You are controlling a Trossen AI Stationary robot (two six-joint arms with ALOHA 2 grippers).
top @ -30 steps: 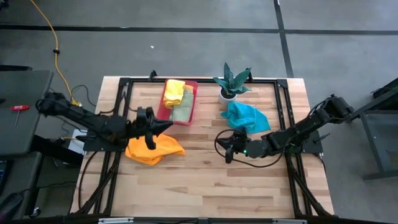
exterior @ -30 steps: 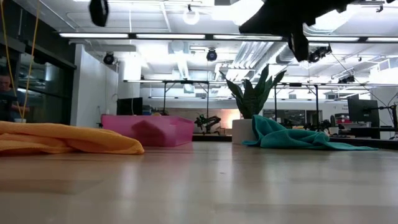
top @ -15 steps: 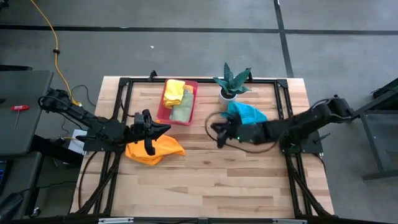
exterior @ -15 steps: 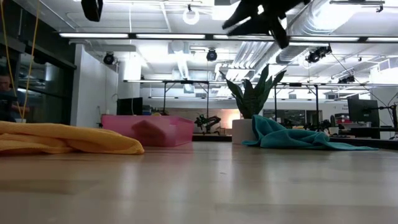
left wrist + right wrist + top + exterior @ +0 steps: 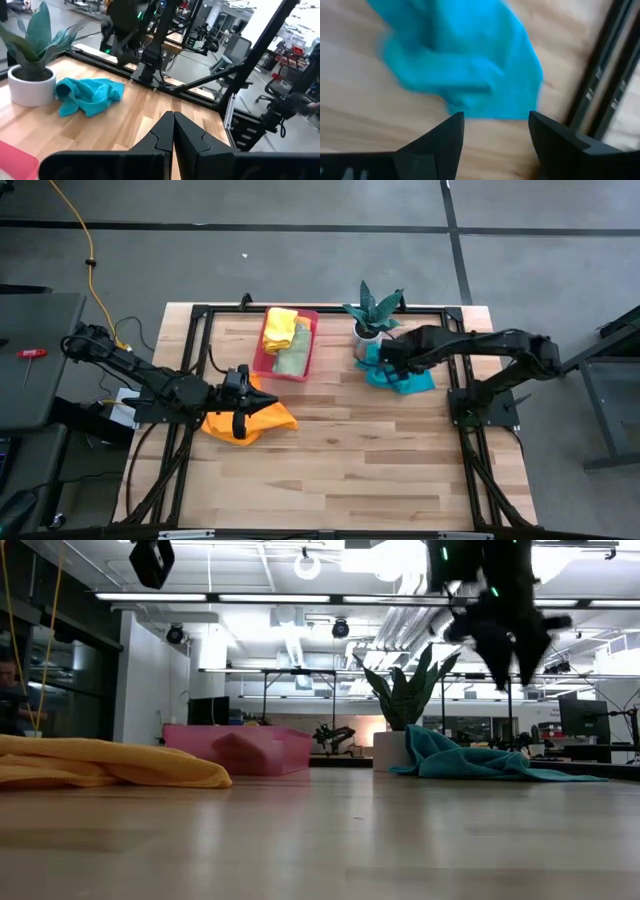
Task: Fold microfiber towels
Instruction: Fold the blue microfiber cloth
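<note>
A crumpled teal towel [image 5: 408, 376] [image 5: 465, 65] lies at the far right of the table, next to a potted plant. My right gripper [image 5: 383, 358] [image 5: 495, 134] hangs open above it, fingers pointing down and clear of the cloth [image 5: 470, 760]. An orange towel [image 5: 245, 426] [image 5: 100, 762] lies bunched at the left. My left gripper [image 5: 272, 398] [image 5: 173, 131] is shut and hovers above its far edge. A yellow towel [image 5: 280, 328] and a light green one [image 5: 293, 363] lie in the pink tray.
The pink tray [image 5: 313, 330] [image 5: 240, 750] stands at the far middle of the table. The potted plant [image 5: 372, 310] [image 5: 405, 700] in its white pot is just beyond the teal towel. A black frame rail [image 5: 600, 75] runs along the table's right edge. Bare wood [image 5: 340, 470] fills the near half.
My right gripper has swung from the table's middle toward the far edge, over to the teal towel, turning to point down, and it has opened. The towels have kept still.
</note>
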